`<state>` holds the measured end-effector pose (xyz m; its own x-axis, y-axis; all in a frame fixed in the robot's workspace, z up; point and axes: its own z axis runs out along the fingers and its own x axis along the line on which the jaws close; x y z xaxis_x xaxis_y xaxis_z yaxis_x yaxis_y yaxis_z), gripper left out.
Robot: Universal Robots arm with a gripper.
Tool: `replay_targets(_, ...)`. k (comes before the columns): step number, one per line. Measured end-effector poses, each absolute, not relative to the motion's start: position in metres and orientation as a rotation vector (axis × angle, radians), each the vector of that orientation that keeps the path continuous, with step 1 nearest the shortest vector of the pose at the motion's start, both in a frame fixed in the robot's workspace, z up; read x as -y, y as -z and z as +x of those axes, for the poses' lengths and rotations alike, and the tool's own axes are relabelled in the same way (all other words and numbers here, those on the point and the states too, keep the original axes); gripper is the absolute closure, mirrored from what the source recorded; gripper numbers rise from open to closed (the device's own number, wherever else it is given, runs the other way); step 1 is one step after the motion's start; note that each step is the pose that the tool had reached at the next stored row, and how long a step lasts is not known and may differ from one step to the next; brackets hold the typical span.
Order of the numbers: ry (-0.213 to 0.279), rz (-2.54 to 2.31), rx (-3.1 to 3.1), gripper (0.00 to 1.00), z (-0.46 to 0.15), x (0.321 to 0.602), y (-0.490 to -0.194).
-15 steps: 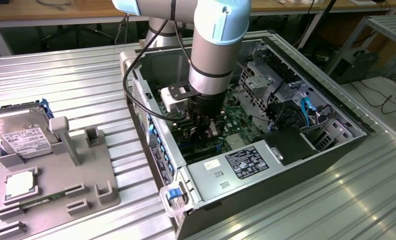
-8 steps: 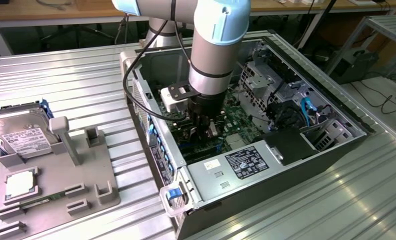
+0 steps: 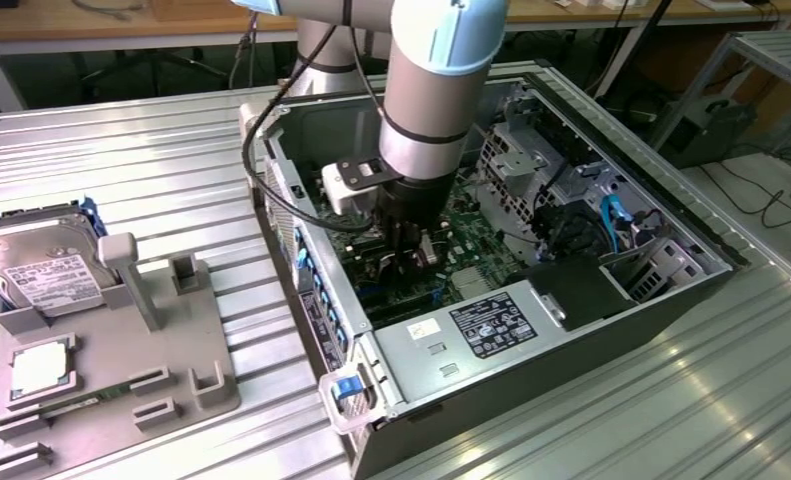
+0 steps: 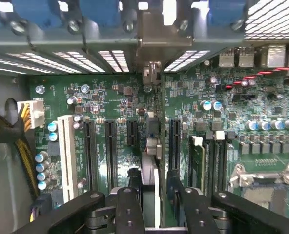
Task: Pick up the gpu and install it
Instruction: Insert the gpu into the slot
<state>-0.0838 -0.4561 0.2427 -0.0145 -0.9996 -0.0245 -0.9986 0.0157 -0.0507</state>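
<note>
Arm reaches down into the open PC case (image 3: 555, 330) on the metal table (image 3: 128, 160); gripper (image 3: 415, 255) sits low over the motherboard (image 3: 469, 245), near the case's middle.

In the wrist view the gpu (image 4: 153, 146) stands edge-on, a thin slab running straight out from between the fingers (image 4: 130, 209) toward the case's rear wall. Its pale bracket (image 4: 156, 29) sits up against the slotted rear panel (image 4: 86, 58), in one of the bracket openings. The card's lower edge lines up with a slot (image 4: 174, 141) among the row of black expansion slots; cannot tell if it is fully seated.

Gripper (image 4: 156, 207): the two fingers flank the card's near end with narrow gaps visible on both sides, so jaws look slightly apart and not pinching, though contact can't be ruled out.

On the table's edge at the exterior view's left, a grey fixture tray (image 3: 182, 350) holds a hard drive (image 3: 35, 270) and a square chip (image 3: 42, 368), well apart from the case.
</note>
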Motion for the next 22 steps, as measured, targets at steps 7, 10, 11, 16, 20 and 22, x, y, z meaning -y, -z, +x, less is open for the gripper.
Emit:
replay_targets(7, 0.031, -2.167, -2.200, 0.65, -0.084, 0.456, -0.277)
replay_targets(10, 0.033, -2.166, -2.199, 0.65, -0.084, 0.456, -0.288)
replay_targets(11, 0.032, -2.165, -2.198, 0.65, -0.084, 0.456, -0.288)
replay_targets(16, 0.032, -2.165, -2.198, 0.79, -0.084, 0.456, -0.288)
replay_targets(20, 0.032, -2.165, -2.198, 0.89, -0.084, 0.456, -0.288)
replay_targets(22, 0.032, -2.165, -2.198, 0.89, -0.084, 0.456, -0.288)
